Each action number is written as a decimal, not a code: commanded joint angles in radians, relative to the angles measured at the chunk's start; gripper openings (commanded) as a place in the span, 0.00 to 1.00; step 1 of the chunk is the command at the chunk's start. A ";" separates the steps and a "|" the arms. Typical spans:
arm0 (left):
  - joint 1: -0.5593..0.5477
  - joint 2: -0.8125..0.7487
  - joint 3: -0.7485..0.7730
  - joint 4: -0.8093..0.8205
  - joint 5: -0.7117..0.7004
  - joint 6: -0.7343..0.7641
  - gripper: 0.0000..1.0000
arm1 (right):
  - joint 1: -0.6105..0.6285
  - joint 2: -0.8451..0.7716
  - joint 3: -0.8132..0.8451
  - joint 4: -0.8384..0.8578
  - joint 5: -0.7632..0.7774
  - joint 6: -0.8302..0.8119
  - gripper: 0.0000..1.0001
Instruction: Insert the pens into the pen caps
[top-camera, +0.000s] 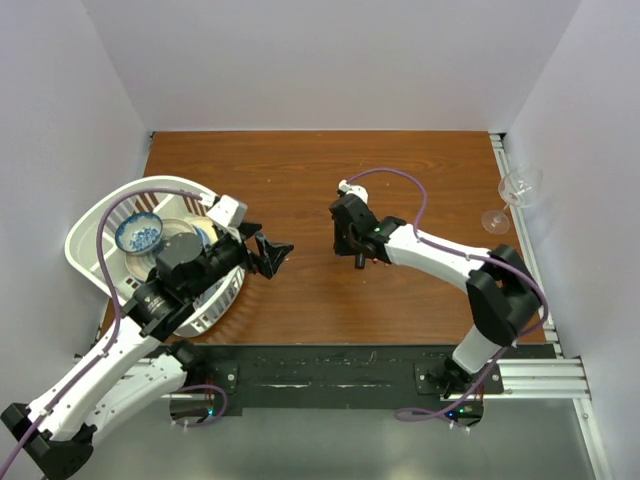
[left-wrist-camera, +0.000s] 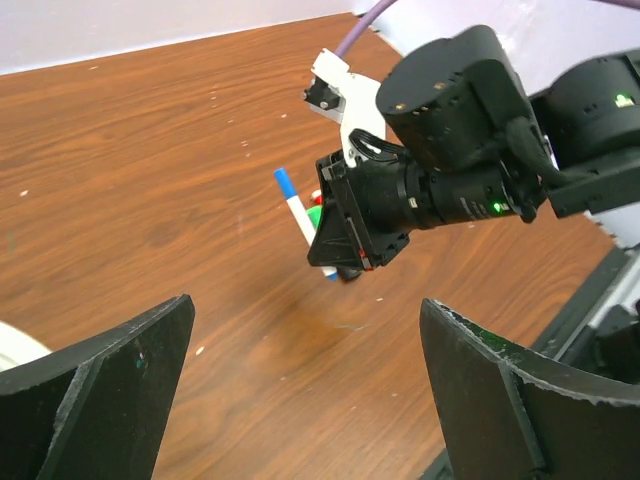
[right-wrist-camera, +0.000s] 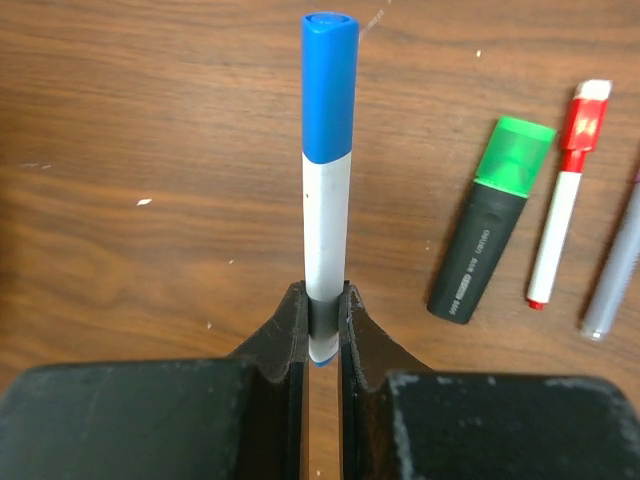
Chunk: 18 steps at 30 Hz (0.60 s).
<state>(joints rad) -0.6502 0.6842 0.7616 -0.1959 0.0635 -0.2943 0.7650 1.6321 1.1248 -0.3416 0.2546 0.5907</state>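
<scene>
Centre of the right wrist view: the right gripper (right-wrist-camera: 322, 322) is clamped on the lower end of the white pen (right-wrist-camera: 325, 215), its blue cap (right-wrist-camera: 329, 85) seated on top. The left gripper (left-wrist-camera: 305, 340) stands wide apart, empty. Best to lay this pen flat beside the green-capped marker (right-wrist-camera: 485, 235) at right before releasing.

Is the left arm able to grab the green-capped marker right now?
Probably not easily. The left pincer is open and empty, but the right pincer, holding the blue-capped pen, hangs between it and the green-capped marker, hiding most of it in the left wrist view.
</scene>
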 joint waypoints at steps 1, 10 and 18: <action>0.000 -0.051 -0.059 0.068 -0.060 0.060 1.00 | -0.012 0.101 0.084 -0.011 0.054 0.057 0.04; 0.000 -0.097 -0.067 0.058 -0.100 0.095 1.00 | -0.039 0.256 0.170 -0.054 0.081 0.084 0.05; 0.000 -0.089 -0.070 0.046 -0.099 0.096 1.00 | -0.052 0.264 0.182 -0.095 0.121 0.064 0.24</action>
<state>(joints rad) -0.6502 0.5934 0.6964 -0.1875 -0.0166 -0.2207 0.7250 1.9221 1.2655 -0.4023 0.3199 0.6491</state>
